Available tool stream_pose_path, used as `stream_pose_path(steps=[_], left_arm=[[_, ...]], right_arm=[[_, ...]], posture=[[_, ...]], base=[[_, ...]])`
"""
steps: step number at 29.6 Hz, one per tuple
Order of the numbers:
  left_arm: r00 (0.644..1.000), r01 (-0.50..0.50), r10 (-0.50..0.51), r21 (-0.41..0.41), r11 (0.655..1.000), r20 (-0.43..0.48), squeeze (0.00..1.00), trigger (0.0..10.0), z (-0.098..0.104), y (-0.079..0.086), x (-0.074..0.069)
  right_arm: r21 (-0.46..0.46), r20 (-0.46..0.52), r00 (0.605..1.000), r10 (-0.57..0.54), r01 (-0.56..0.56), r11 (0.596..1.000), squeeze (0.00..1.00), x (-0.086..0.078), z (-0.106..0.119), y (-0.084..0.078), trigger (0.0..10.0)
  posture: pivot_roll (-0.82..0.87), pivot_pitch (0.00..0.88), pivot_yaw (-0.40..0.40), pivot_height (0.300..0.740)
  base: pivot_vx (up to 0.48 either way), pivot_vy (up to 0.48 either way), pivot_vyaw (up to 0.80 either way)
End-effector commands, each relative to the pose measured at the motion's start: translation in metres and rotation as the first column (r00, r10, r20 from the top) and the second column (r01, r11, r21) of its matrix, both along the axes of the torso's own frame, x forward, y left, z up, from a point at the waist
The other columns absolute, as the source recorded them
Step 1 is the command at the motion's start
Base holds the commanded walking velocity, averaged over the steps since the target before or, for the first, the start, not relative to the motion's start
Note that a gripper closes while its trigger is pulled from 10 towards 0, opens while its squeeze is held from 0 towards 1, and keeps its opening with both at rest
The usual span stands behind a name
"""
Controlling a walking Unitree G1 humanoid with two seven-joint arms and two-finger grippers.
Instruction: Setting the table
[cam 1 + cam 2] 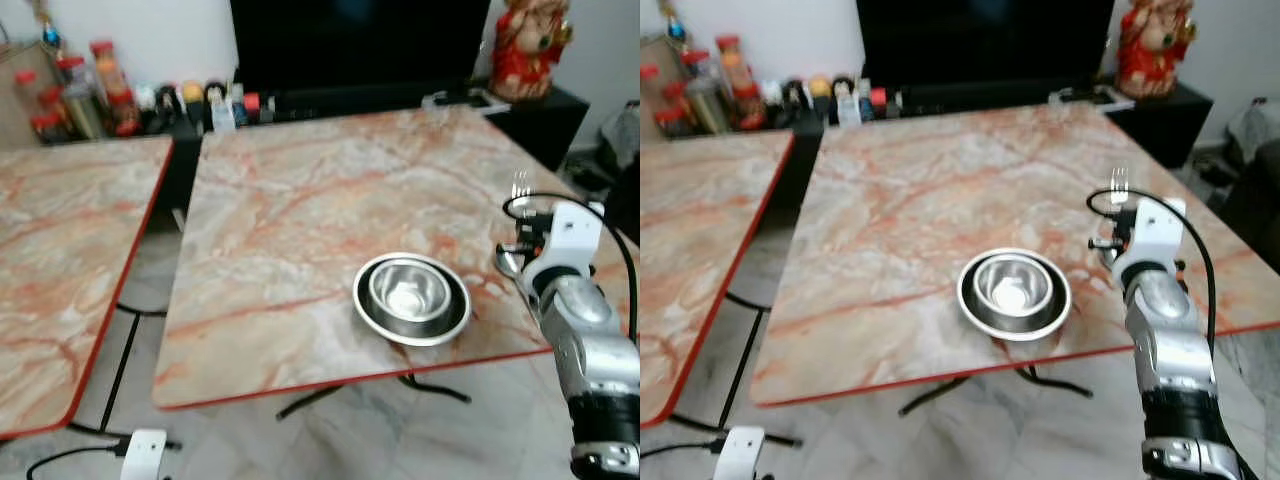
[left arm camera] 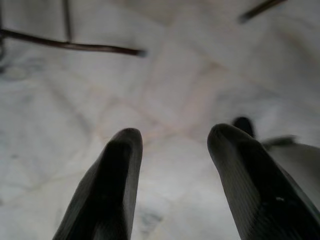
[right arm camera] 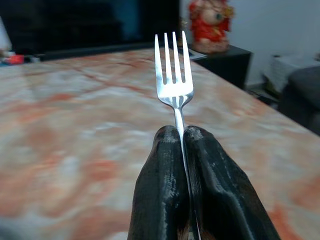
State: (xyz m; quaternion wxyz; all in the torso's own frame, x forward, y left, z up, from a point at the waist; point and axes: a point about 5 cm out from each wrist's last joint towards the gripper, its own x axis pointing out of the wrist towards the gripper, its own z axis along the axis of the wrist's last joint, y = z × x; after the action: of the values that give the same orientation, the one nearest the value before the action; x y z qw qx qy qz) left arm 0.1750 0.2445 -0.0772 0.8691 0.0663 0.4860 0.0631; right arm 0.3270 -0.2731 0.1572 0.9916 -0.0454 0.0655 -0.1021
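Two steel bowls [image 1: 412, 298], one nested inside the other, are sitting low in the middle of the frame near the front edge of the marbled tabletop [image 1: 300, 200], probably marking the place being set. The right end effector [image 3: 184, 137] is pinching a fork [image 3: 173, 70] by its handle, fingers pressed fully together on it, tines pointing forward. It is hovering at the right of the frame, beside the bowls but apart from them, over the tabletop's right-hand part. Holding the fork level like this is likely keeping the tines clear of the surface until it is lowered; laying it down will call for lowering the wrist.

Tabletop with a spoon on it is lying between the bowls and the right edge, enough room for the fork, I judge, though the red-trimmed edge is close, so a placement too far right is risking a drop to the floor. The left end effector [image 2: 172, 150] is hanging idle over the tiled floor [image 2: 165, 75], fingers spread apart and holding nothing. A second tabletop [image 1: 60, 270] is standing at the left of the frame, with bottles [image 1: 80, 95] crowded at the upper left.
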Motion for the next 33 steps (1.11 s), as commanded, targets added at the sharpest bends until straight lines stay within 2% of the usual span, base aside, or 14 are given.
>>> stream_pose_path(steps=[1,14,19,21,24,33], left_arm=[[1.000,0.005,-0.005,0.005,1.000,-0.010,0.00,10.0,0.001,0.004,0.000],[1.000,0.013,-0.013,0.001,1.000,-0.022,0.00,10.0,0.000,0.003,-0.001],[1.000,0.018,-0.019,-0.004,1.000,-0.025,0.00,10.0,0.000,0.003,-0.001],[0.999,0.021,-0.021,-0.005,1.000,-0.027,0.00,10.0,0.000,0.003,-0.001],[0.999,0.024,-0.025,-0.006,1.000,-0.029,0.00,10.0,0.000,0.002,-0.001],[0.999,0.026,-0.026,-0.009,1.000,-0.036,0.00,10.0,0.000,0.002,-0.001]], right_arm=[[0.003,0.010,1.000,0.005,-0.005,1.000,0.00,0.002,0.005,0.001,10.0],[0.011,-0.120,0.991,0.054,-0.053,0.999,0.00,0.009,0.002,-0.003,10.0],[0.062,-0.200,0.979,0.042,-0.030,0.998,0.00,0.010,-0.004,-0.004,10.0],[0.049,-0.243,0.969,0.049,-0.038,0.998,0.00,0.008,-0.010,-0.004,10.0],[0.079,-0.282,0.959,0.036,-0.014,0.997,0.00,0.003,-0.019,-0.005,10.0],[0.143,-0.309,0.948,0.073,-0.029,0.989,0.00,-0.004,-0.028,0.000,10.0]], posture=[[0.01,0.003,0.027,0.740],[0.01,0.004,0.023,0.740],[0.01,0.000,0.020,0.740],[0.01,0.000,0.019,0.740],[0.00,0.000,0.020,0.740],[0.00,0.021,0.012,0.740]], base=[[0.000,0.000,0.00],[0.000,0.000,0.00],[0.000,0.000,0.00],[0.000,0.000,0.00],[0.000,0.000,0.00],[0.000,0.000,0.00]])
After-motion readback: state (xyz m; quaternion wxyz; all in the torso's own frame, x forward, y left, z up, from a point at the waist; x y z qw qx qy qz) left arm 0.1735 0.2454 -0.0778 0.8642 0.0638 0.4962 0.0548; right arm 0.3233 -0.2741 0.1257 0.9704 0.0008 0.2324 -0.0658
